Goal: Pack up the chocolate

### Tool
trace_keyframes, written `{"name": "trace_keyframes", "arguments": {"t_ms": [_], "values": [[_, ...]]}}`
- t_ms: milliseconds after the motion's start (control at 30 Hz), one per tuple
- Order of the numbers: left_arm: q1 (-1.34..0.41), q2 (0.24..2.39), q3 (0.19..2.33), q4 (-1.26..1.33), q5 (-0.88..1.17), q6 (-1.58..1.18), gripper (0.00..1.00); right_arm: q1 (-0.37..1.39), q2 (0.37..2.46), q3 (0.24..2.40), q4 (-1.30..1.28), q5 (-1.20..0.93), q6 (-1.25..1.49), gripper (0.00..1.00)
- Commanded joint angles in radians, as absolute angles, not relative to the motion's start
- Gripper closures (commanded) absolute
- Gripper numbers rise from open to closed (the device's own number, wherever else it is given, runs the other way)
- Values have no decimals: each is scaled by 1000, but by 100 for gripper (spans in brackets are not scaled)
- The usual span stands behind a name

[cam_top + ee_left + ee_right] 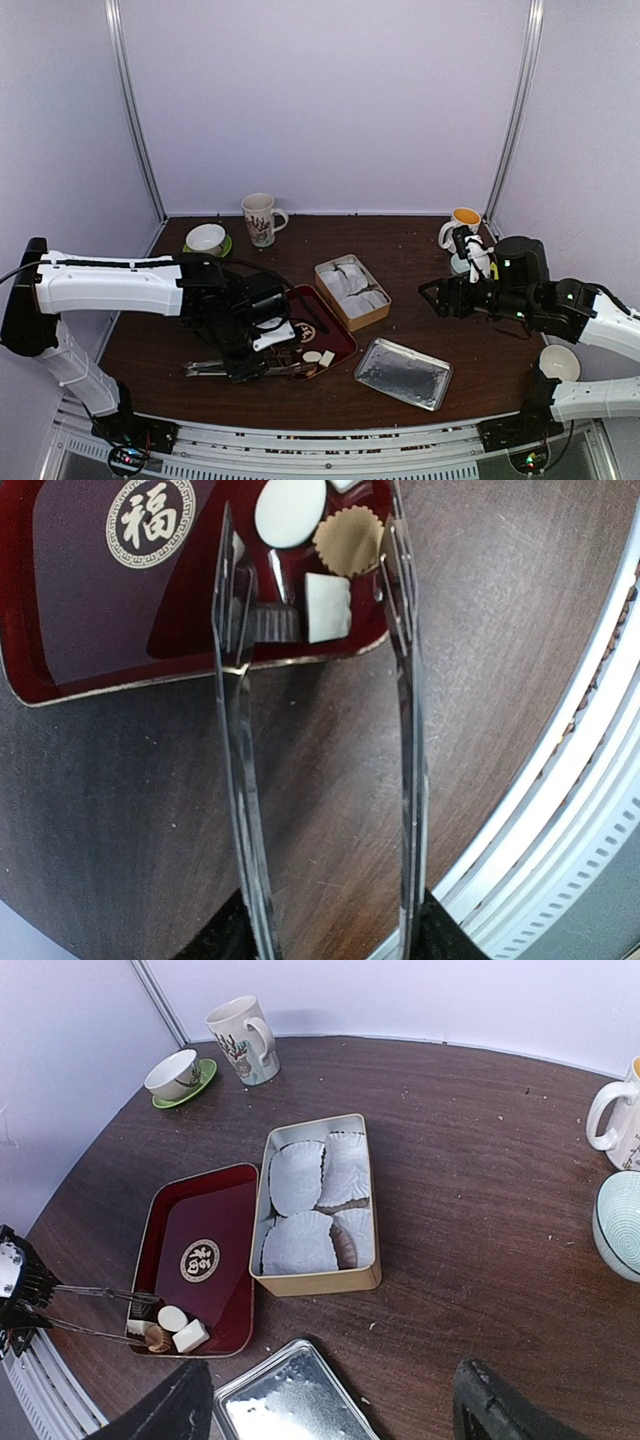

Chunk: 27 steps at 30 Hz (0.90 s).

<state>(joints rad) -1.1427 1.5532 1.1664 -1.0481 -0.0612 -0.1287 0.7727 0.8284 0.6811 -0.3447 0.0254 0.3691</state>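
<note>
Chocolate [327, 608]: small cream cubes, white disc, fluted brown pc, at 6 o'clock end of glossy red tray [80, 620]. L gripper [330, 935] clamps thin steel tongs [240, 780], tips straddling pcs. R gripper [330, 1405] agape, empty.

The light is soft and even, and the walls [320, 100] look pale purple. The dark desk [400, 250] has only faint shadows. The silver lid [290, 1415] shines bright white. The tongs [240, 780] glint. The right end effector [332, 1372] looks dark and blurry, and its picture bends at the edges.
</note>
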Motion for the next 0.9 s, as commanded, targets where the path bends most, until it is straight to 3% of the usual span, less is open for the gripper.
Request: {"name": "trace_keyframes", "arguments": {"t_ms": [0, 533, 767, 867], "values": [[-1149, 1573, 1195, -1042, -26, -99, 49, 773, 834, 672, -319, 22, 380, 17], [-1137, 1652, 1246, -1048, -286, -149, 47, 772, 832, 679, -318, 14, 388, 17], [-1067, 1641, 1268, -1068, -320, -196, 47, 772, 834, 685, -318, 14, 392, 17], [-1071, 1600, 1300, -1059, -223, -161, 46, 772, 834, 691, -322, 11, 391, 17]]}}
